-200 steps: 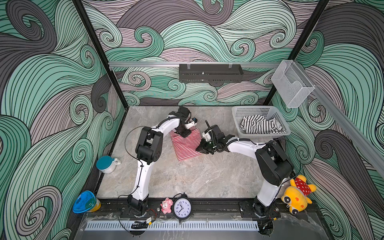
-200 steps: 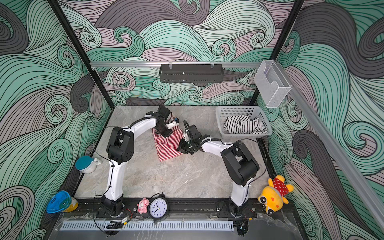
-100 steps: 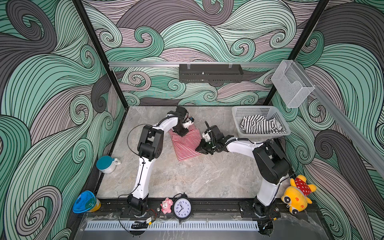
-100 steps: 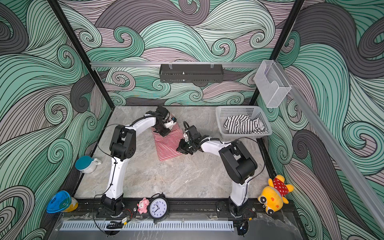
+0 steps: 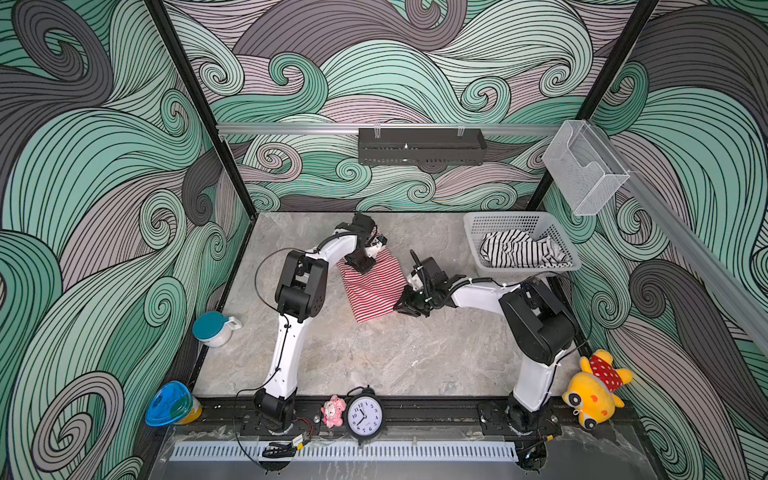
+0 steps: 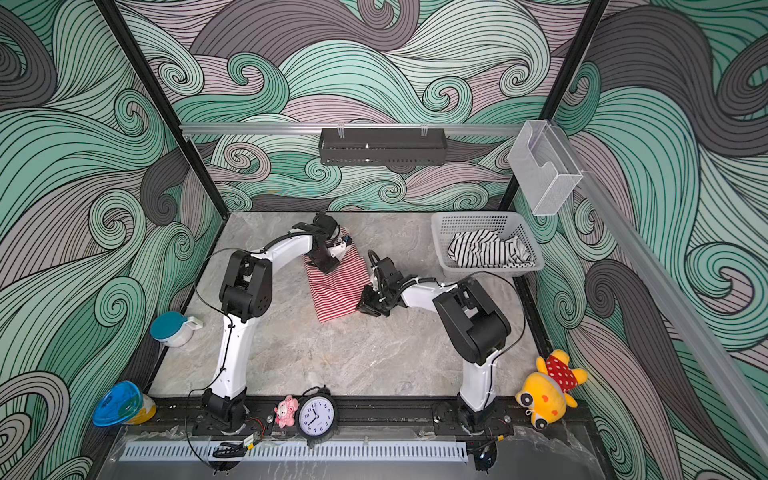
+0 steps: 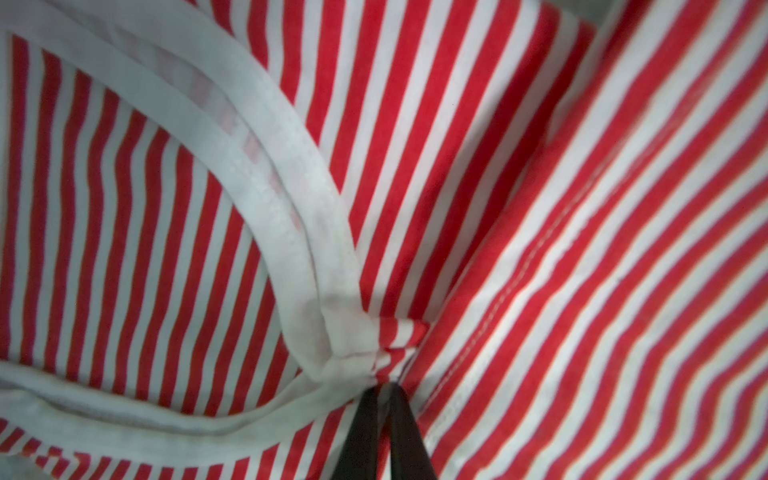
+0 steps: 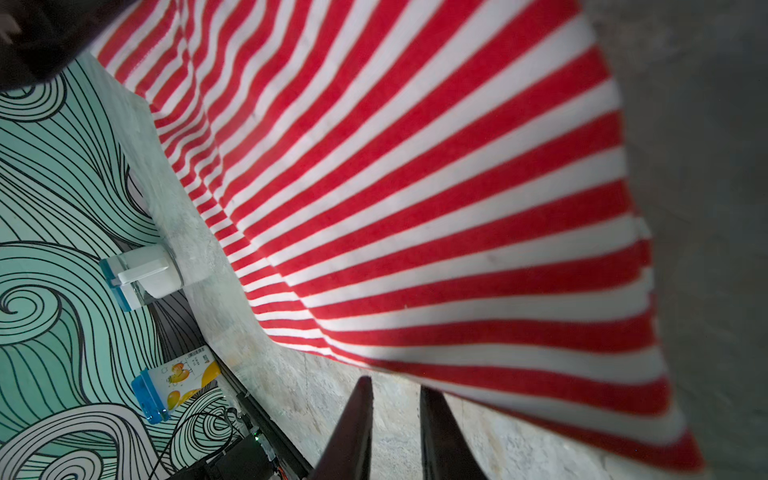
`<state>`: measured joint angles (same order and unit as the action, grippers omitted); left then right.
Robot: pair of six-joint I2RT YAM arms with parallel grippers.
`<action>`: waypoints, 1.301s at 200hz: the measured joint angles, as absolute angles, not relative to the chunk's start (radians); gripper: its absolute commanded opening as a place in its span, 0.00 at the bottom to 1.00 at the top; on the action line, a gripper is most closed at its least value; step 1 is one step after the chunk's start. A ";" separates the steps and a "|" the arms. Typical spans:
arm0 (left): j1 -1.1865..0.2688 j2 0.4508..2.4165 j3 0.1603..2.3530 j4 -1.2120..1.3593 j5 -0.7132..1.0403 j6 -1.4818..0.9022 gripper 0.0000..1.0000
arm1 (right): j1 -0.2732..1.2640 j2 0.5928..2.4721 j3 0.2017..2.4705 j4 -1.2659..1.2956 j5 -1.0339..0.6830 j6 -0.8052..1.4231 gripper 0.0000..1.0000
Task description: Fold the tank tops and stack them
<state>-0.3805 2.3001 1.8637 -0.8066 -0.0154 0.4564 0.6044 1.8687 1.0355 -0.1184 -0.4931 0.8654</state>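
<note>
The red-and-white striped tank top (image 5: 372, 291) (image 6: 334, 291) lies folded in a rough rectangle at the middle of the table. My left gripper (image 5: 362, 266) (image 6: 328, 264) presses down on its far end. In the left wrist view the left gripper (image 7: 384, 386) has its jaws nearly together, pinching bunched white trim (image 7: 345, 332). My right gripper (image 5: 401, 305) (image 8: 395, 386) sits low at the garment's near right corner. It is open, with bare table between its fingers and the cloth edge just beyond them. The black-and-white tank top (image 5: 519, 251) (image 6: 486, 249) lies crumpled in the basket.
The white perforated basket (image 5: 498, 220) stands at the back right. A teal-lidded mug (image 5: 212, 328) sits at the left edge. A clock (image 5: 364, 413), a pink toy (image 5: 333, 411), a blue bowl (image 5: 170, 403) and a yellow plush (image 5: 596, 390) line the front rail.
The right gripper's jaws have parted at the corner of the red-and-white tank top. The left arm's elbow has shifted slightly. The garment lies as before.
</note>
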 measured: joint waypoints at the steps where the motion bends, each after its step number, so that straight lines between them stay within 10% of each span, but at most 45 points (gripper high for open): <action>1: -0.381 2.299 1.861 -0.807 -0.016 0.456 0.15 | 0.604 1.869 1.036 -0.118 -0.493 0.865 0.26; 93: -0.376 1.977 1.658 -0.768 -0.161 0.453 0.23 | 0.508 1.658 1.021 -0.186 -0.482 0.813 0.54; 260: -0.505 1.533 1.074 -0.619 -0.171 0.390 0.36 | 0.429 1.799 0.776 0.240 -0.576 0.994 0.46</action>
<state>-0.5045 1.5330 1.0740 -0.6193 -0.1711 0.3901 0.4294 1.7992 0.7757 0.2401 -0.5758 0.9936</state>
